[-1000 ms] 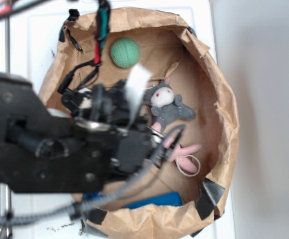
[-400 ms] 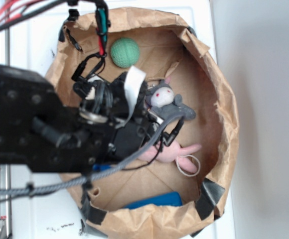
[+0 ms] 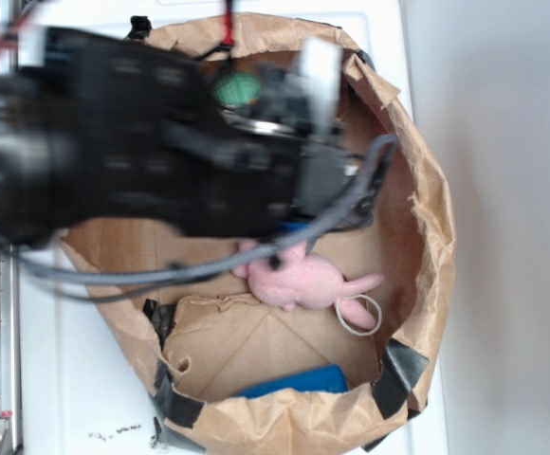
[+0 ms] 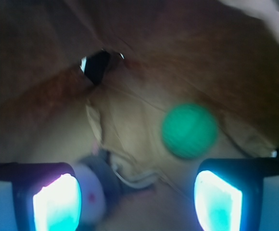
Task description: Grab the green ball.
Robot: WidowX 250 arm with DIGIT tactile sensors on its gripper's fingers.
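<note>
The green ball (image 4: 189, 130) lies on the brown paper floor of the bag, ahead of my gripper (image 4: 137, 202) and a little right of its midline. My two fingers stand wide apart with nothing between them; the gripper is open. In the exterior view only a sliver of the green ball (image 3: 238, 90) shows at the back of the bag, above the black arm (image 3: 161, 142) that covers most of it. The gripper itself shows blurred at the tip of the arm there.
A grey plush with a white face (image 4: 94, 185) sits right by my left finger. A pink plush toy (image 3: 299, 280) and a blue object (image 3: 294, 381) lie nearer the bag's front. Crumpled paper walls (image 3: 427, 209) ring everything.
The arm has swung toward the back of the bag, from left of the grey plush to over it and part of the green ball. It now hides the grey plush and uncovers the pink toy.
</note>
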